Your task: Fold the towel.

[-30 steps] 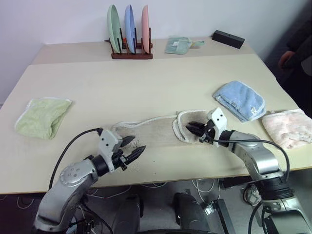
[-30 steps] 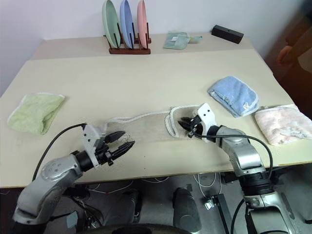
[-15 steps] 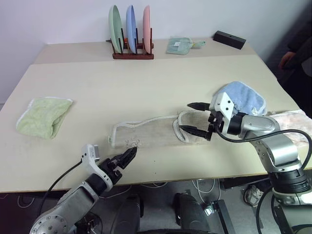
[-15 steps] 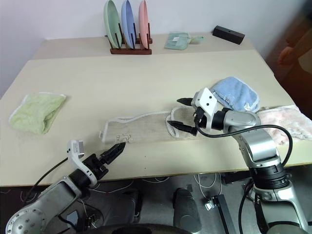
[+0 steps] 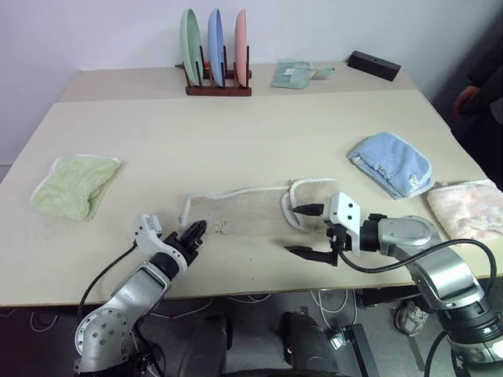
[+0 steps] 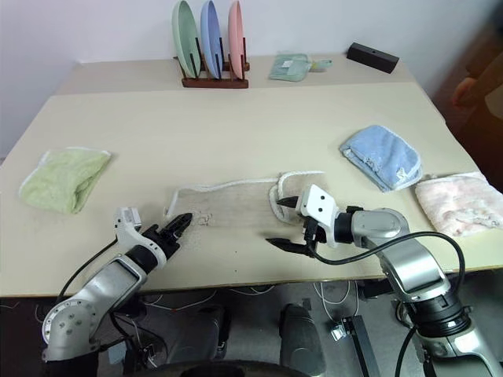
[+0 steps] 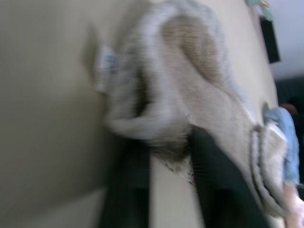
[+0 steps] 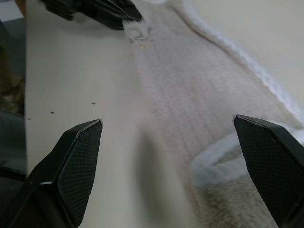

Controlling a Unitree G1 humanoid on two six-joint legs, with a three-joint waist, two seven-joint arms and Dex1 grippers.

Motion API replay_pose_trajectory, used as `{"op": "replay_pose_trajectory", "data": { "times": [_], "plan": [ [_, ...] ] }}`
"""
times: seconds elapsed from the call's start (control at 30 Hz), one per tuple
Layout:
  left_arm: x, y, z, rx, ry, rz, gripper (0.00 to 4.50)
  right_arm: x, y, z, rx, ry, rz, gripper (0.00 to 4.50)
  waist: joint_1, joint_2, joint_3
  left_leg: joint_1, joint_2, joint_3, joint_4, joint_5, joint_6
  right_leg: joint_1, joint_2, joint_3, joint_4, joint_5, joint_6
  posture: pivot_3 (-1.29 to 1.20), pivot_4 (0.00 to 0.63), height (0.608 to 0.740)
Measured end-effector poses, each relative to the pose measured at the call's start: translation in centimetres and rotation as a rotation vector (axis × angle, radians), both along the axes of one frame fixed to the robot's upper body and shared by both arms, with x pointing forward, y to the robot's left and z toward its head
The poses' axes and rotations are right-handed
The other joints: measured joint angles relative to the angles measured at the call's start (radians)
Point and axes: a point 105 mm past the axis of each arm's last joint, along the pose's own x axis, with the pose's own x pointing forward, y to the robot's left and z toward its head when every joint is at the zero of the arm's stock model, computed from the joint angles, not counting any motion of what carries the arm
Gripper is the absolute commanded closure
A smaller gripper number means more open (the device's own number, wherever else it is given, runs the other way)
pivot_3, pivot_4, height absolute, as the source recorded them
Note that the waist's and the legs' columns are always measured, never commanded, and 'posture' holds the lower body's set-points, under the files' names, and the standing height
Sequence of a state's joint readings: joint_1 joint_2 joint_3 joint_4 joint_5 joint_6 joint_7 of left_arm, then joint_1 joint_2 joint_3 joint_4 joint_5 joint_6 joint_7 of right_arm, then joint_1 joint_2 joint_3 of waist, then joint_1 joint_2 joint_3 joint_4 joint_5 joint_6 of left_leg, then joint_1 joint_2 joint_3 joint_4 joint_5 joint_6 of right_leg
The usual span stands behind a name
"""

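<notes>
While flat along the surface's near edge:
towel (image 5: 244,214): right end folded over
left gripper (image 5: 193,233): jaws clamped on towel's near-left corner
right gripper (image 5: 305,232): jaws spread wide, just off towel's folded end

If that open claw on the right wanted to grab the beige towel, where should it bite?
Probably the towel's folded-back right end. There the white corded edge curls up in a raised doubled lip, thicker than the flat middle. The right gripper, jaws wide open, hangs just beside it and could come in from the table's near edge.
</notes>
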State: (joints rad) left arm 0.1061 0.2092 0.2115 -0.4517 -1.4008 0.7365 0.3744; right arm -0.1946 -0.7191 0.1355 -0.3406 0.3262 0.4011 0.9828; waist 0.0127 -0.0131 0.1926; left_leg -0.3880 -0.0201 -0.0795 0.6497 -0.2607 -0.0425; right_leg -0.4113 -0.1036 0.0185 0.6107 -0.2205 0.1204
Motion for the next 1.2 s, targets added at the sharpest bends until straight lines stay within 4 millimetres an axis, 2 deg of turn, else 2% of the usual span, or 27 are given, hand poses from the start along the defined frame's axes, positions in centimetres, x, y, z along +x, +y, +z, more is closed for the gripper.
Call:
{"op": "replay_pose_trajectory", "data": {
  "times": [0.13, 0.23, 0.33, 0.47, 0.57, 0.6, 0.67, 0.77, 0.93, 0.97, 1.1, 1.2],
  "plan": [
    [0.4, 0.3, 0.6, -0.005, -0.025, 0.016, 4.47, -0.4, 0.1, -0.1, -0.001, 0.004, -0.007, 0.00, 0.000, 0.000, 0.000, 0.000, 0.000, 0.000, 0.000, 0.000, 0.000, 0.000, 0.000, 0.000, 0.000, 0.000, 0.000, 0.00, 0.150, 0.740],
    [1.0, 1.4, 1.8, -0.010, -0.076, 0.063, 4.47, -0.4, 0.2, -0.1, -0.003, 0.005, -0.015, 0.00, -0.001, 0.000, 0.000, 0.000, 0.000, 0.000, 0.000, 0.000, 0.000, -0.001, 0.000, 0.000, 0.000, 0.000, 0.000, 0.00, 0.150, 0.740],
    [1.4, 4.2, 3.8, 0.040, -0.163, 0.108, 4.47, -0.4, 0.1, 0.0, -0.010, 0.003, -0.018, 0.00, -0.003, 0.000, 0.000, -0.001, 0.000, 0.000, -0.001, 0.000, 0.000, -0.002, 0.000, 0.000, 0.000, 0.000, 0.000, 0.00, 0.150, 0.740],
    [1.1, 9.0, 7.6, 0.190, -0.304, 0.159, 4.47, -0.2, -0.1, 0.2, -0.016, -0.004, -0.023, 0.00, -0.002, -0.001, 0.000, -0.001, 0.000, 0.000, -0.001, 0.000, 0.000, -0.002, 0.000, 0.000, 0.000, 0.000, 0.000, 0.00, 0.150, 0.740],
    [1.3, 10.2, 9.5, 0.276, -0.370, 0.118, 4.47, 0.2, -0.2, 0.6, -0.017, -0.018, -0.026, 0.00, 0.002, -0.001, 0.001, -0.002, 0.000, 0.000, -0.001, 0.000, 0.000, -0.002, 0.000, 0.000, -0.001, 0.000, 0.000, 0.00, 0.150, 0.740],
    [1.5, 10.0, 10.0, 0.309, -0.390, 0.082, 4.47, 0.3, -0.3, 0.7, -0.017, -0.021, -0.029, 0.00, 0.003, -0.002, 0.001, -0.002, 0.000, 0.000, 0.000, 0.000, 0.000, -0.002, 0.000, -0.001, -0.001, 0.000, 0.000, 0.00, 0.150, 0.740],
    [2.3, 8.0, 11.6, 0.411, -0.458, -0.059, 4.47, 0.6, -0.4, 0.9, -0.016, -0.027, -0.036, 0.00, 0.005, -0.003, 0.001, -0.003, 0.000, -0.001, 0.000, 0.000, -0.001, -0.002, 0.000, -0.001, -0.001, 0.000, 0.000, 0.00, 0.150, 0.740],
    [2.5, 2.9, 12.4, 0.525, -0.562, -0.325, 4.47, 0.8, -0.6, 0.8, -0.015, -0.025, -0.044, 0.00, -0.002, -0.002, 0.001, -0.003, -0.001, 0.000, -0.002, 0.000, -0.001, -0.001, 0.000, 0.000, -0.004, 0.000, 0.000, 0.00, 0.150, 0.740],
    [1.0, -4.7, 9.5, 0.680, -0.643, -0.780, 4.47, 0.9, -0.9, 0.6, -0.020, -0.023, -0.063, 0.00, -0.011, -0.002, 0.001, -0.003, 0.000, 0.001, -0.004, 0.000, -0.001, -0.002, 0.001, 0.000, -0.006, 0.000, 0.000, 0.00, 0.150, 0.740],
    [0.5, -5.7, 8.8, 0.696, -0.648, -0.848, 4.47, 1.0, -0.9, 0.6, -0.019, -0.024, -0.066, 0.00, -0.014, -0.002, 0.001, -0.003, 0.000, 0.001, -0.004, 0.000, -0.001, -0.002, 0.001, 0.000, -0.007, 0.000, 0.000, 0.00, 0.150, 0.740],
    [0.4, -8.0, 6.0, 0.733, -0.617, -1.005, 4.47, 1.1, -1.1, 0.4, -0.021, -0.030, -0.086, 0.00, -0.022, -0.003, 0.001, -0.004, 0.000, 0.000, -0.004, 0.000, -0.001, -0.002, 0.001, 0.000, -0.007, 0.000, 0.000, 0.00, 0.150, 0.740],
    [0.2, -8.6, 5.4, 0.730, -0.622, -1.061, 4.47, 1.0, -1.4, 0.0, -0.023, -0.024, -0.102, 0.00, -0.025, -0.003, 0.001, -0.004, 0.000, 0.000, -0.004, 0.000, -0.001, -0.002, 0.001, 0.000, -0.007, 0.000, 0.001, 0.00, 0.150, 0.740]
  ]
}}
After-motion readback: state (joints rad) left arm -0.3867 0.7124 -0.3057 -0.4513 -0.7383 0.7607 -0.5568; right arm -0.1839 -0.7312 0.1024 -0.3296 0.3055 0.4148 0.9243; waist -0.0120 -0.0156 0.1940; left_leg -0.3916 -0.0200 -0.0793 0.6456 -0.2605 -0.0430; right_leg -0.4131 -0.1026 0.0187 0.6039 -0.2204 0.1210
